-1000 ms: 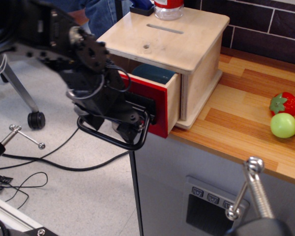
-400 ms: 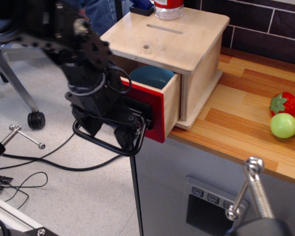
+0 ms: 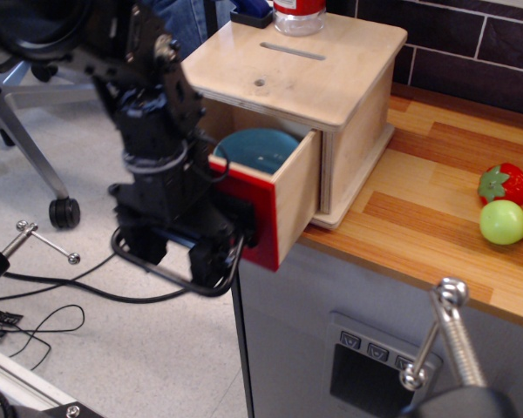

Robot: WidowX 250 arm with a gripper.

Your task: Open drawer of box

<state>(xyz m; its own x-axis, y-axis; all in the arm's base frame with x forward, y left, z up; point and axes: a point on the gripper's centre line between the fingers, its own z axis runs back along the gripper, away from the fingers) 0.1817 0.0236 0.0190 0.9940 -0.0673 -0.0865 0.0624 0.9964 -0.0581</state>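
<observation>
Sliding outward: plywood-sided drawer with red front panel [image 3: 283,200], now drawn well further from its housing than a second ago, its pale side wall showing at greater length and its front hanging past the desk edge.

- Housing: pale plywood cube box with rounded corners [image 3: 331,83], slot and small round hole in the top, standing at the near-left corner of the wood-grain desk [image 3: 436,209] — position unchanged across the views.
- Contents further exposed: round blue bowl-like item [image 3: 257,150] inside the drawer; a second ago a good part already showed, now most of its rim is visible.
- Handle: large black loop [image 3: 170,266] under the red panel, carried down and to the left along with the panel.
- Black robot claw [image 3: 205,252]: set at the handle and the black mounting plate, having travelled left with them. Its jaws are not clamped on the loop but merely hooked in it, though the dark parts merge.
- Bystanders: clear container with red label [image 3: 298,16] on the box top; red strawberry toy [image 3: 504,184] and green round fruit toy [image 3: 504,222] at the right of the desk, well apart from the work.

Judgement — drawer open to a good depth; task near completion, with little pull left.
</observation>
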